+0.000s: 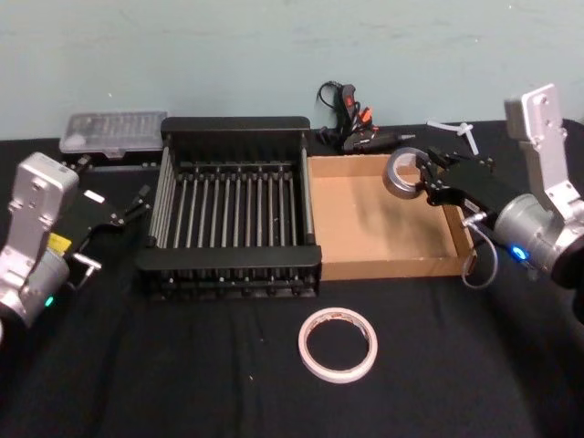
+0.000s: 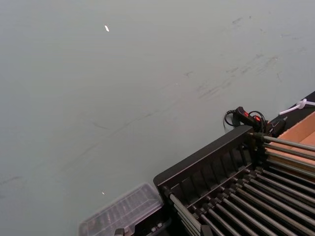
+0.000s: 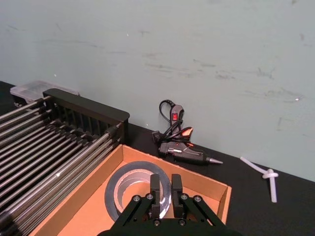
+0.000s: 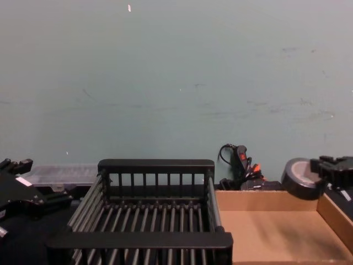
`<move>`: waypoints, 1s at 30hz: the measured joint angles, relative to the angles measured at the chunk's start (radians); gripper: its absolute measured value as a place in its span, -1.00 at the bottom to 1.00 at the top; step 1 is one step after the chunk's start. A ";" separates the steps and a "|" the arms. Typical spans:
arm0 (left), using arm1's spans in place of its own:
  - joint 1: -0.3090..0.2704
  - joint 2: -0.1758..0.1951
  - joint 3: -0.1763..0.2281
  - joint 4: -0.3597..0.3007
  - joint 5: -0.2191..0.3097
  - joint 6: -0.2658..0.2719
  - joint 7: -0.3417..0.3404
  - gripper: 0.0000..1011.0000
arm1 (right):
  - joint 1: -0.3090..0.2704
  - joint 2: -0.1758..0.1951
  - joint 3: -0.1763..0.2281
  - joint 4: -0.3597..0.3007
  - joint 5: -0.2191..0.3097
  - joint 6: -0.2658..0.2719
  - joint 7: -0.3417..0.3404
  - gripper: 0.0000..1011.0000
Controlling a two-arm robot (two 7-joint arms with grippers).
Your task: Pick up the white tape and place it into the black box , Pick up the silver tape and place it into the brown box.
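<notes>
My right pincer [image 1: 425, 180] clenched on silver tape [image 1: 402, 172], held above brown box [image 1: 383, 260] far corner for drop. White tape [image 1: 338, 343] lay on surface, untouched. Left pincer [image 1: 137, 203] idle beside black box [image 1: 233, 265]; fully open.

Matt cardboard brown box [image 1: 365, 228], glossy silver tape [image 1: 402, 172]

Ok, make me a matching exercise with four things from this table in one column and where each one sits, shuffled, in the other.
Things:
1. white tape
2. silver tape
3. glue gun
4. clear plastic case

Places:
A. held by the right gripper over the brown box
B. behind the brown box, by the wall
C. on the black cloth in front of the boxes
D. behind the black box's far left corner

Pairs: 1-C, 2-A, 3-B, 4-D
</notes>
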 joint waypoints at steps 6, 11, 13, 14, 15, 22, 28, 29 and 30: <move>0.000 0.000 0.000 0.000 0.000 0.000 0.000 0.98 | 0.060 -0.046 -0.015 0.104 -0.021 -0.007 -0.002 -0.72; 0.000 0.000 0.000 0.000 0.000 0.000 0.000 0.98 | 0.093 -0.071 -0.021 0.164 -0.029 -0.002 -0.001 -0.72; 0.000 0.000 0.000 0.000 0.000 0.000 0.000 0.98 | 0.106 -0.082 -0.024 0.191 -0.033 0.008 -0.001 -0.72; 0.000 0.000 0.000 0.000 0.000 0.000 0.000 0.98 | 0.110 -0.085 -0.025 0.199 -0.034 0.011 0.000 -0.72; 0.000 0.000 0.000 0.000 0.000 0.000 0.000 0.98 | 0.113 -0.088 -0.025 0.205 -0.035 0.013 0.000 -0.72; 0.000 0.000 0.000 0.000 0.000 0.000 0.000 0.98 | 0.137 -0.111 -0.025 0.252 -0.038 0.030 0.002 -0.72; 0.000 0.000 0.000 0.000 0.000 0.000 0.000 0.98 | 0.139 -0.113 -0.026 0.257 -0.040 0.033 0.001 -0.72; 0.000 0.000 0.000 0.000 0.000 0.000 0.000 0.98 | 0.139 -0.113 -0.026 0.257 -0.040 0.033 0.001 -0.72; 0.000 0.000 0.000 0.000 0.000 0.000 0.000 0.98 | 0.139 -0.113 -0.026 0.257 -0.040 0.033 0.001 -0.72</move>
